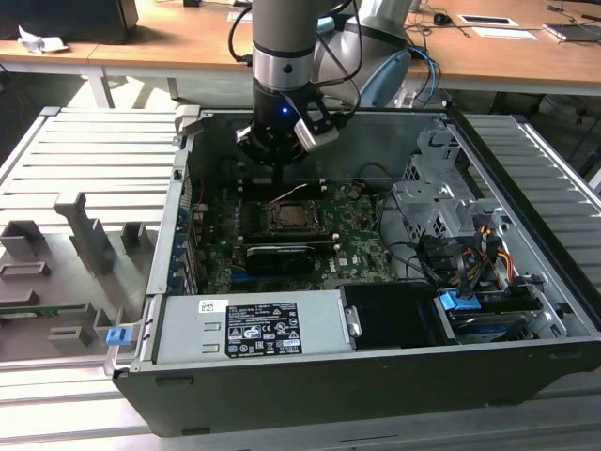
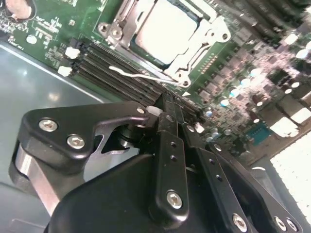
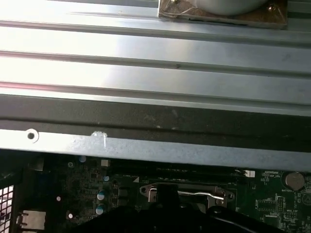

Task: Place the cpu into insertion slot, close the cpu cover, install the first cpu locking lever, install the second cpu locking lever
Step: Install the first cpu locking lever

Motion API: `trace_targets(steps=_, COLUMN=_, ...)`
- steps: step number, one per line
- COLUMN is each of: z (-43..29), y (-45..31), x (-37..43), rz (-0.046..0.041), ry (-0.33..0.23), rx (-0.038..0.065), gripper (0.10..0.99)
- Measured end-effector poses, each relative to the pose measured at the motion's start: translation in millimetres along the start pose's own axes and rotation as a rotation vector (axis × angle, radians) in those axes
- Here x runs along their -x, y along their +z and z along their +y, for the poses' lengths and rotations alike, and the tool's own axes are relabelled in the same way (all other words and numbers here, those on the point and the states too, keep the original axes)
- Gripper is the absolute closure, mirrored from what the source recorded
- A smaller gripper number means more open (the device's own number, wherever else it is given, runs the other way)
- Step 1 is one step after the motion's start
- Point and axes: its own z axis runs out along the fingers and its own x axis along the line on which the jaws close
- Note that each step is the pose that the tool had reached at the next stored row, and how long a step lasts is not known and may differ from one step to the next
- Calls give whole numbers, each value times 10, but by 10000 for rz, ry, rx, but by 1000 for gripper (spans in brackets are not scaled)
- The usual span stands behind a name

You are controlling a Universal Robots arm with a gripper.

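I have the pincer [image 1: 280, 167] hanging inside the open computer case [image 1: 526, 310], close to its far wall and just behind the insertion slot [image 1: 296, 218], clear of the board. In the second wrist view its fingers [image 2: 170, 145] look drawn together with nothing between them, though the tips [image 2: 172, 109] are dark against the black memory slots [image 2: 121, 65] and hard to separate.

The cpu [image 2: 165, 26] sits in the slot, its pale metal top glaring so much that I can read no detail on it. The cpu cover [image 2: 216, 36] lies flat around it, the chip showing through its window. The picture's edge cuts off the far part of the socket. One thin wire lever [image 2: 141, 75] stands out loose on the side nearest the pincer; in the exterior view it is a faint slanted line [image 1: 286, 195]. I cannot make out another lever.

In the first wrist view the pincer's dark bulk hides the slot's [image 3: 187, 194] near half. The case rests on the ribbed metal worktop [image 1: 84, 160].
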Motion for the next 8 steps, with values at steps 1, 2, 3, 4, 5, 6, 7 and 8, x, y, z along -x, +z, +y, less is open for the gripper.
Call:
trace_targets(steps=1, z=-2, y=14, x=3, rz=-6, ry=25, rx=20, gripper=980)
trace_targets(steps=2, z=-5, y=32, x=14, rz=-4, ry=30, rx=19, gripper=980)
trace_targets(steps=3, z=-7, y=49, x=28, rz=-3, ry=31, rx=18, gripper=980)
trace_targets(steps=4, z=-10, y=67, x=43, rz=-3, ry=31, rx=19, gripper=980)
trace_targets(steps=5, z=-12, y=85, x=56, rz=-3, ry=31, rx=18, gripper=980)
trace_targets(steps=6, z=-15, y=116, x=74, rz=-4, ry=30, rx=18, gripper=980)
trace_targets(steps=7, z=-17, y=132, x=93, rz=-4, ry=30, rx=19, gripper=980)
trace_targets(steps=8, z=-19, y=143, x=112, rz=-4, ry=29, rx=18, gripper=980)
